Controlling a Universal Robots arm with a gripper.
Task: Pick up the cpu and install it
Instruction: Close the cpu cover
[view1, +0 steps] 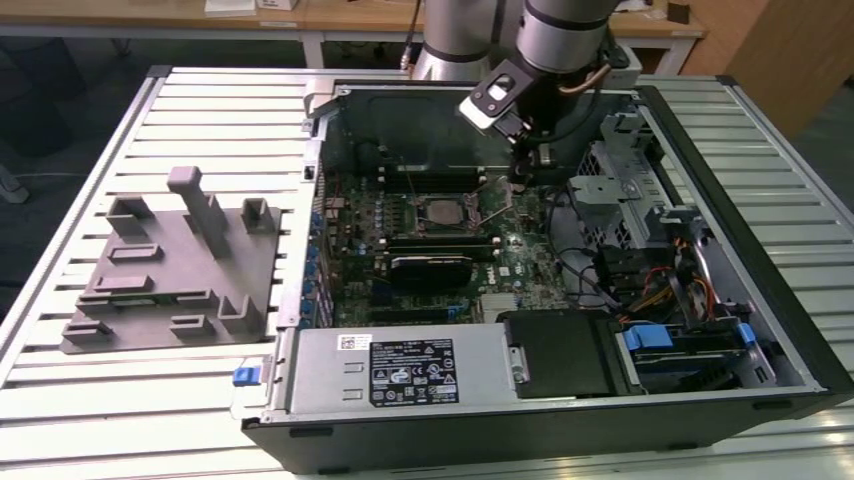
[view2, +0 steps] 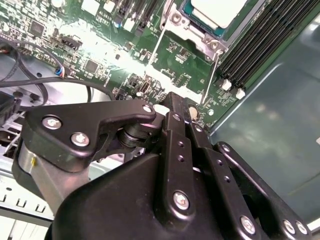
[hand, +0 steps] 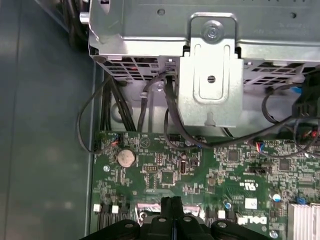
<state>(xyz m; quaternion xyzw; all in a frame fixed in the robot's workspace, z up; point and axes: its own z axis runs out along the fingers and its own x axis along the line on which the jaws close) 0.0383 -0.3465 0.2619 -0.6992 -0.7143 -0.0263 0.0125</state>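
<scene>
We're seeing the black gripper (hand: 171, 201), jaws pressed together and empty, hovering beside the thin wire lever (view2: 210, 75), with the small flat pale silver square cpu (view2: 220, 10) already sitting in the dark metal-framed socket (view2: 182, 26) ahead of the jaws, latching seemingly left.

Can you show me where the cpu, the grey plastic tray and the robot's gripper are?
cpu (view2: 222, 10): second wrist view, on its pale silver top.
grey plastic tray (view1: 167, 268): exterior view, on a bare part of its flat base.
gripper (view1: 519, 183): exterior view, midway between the tips of its jaws.

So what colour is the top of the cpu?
The cpu top is pale silver, clearest in the second wrist view.
</scene>
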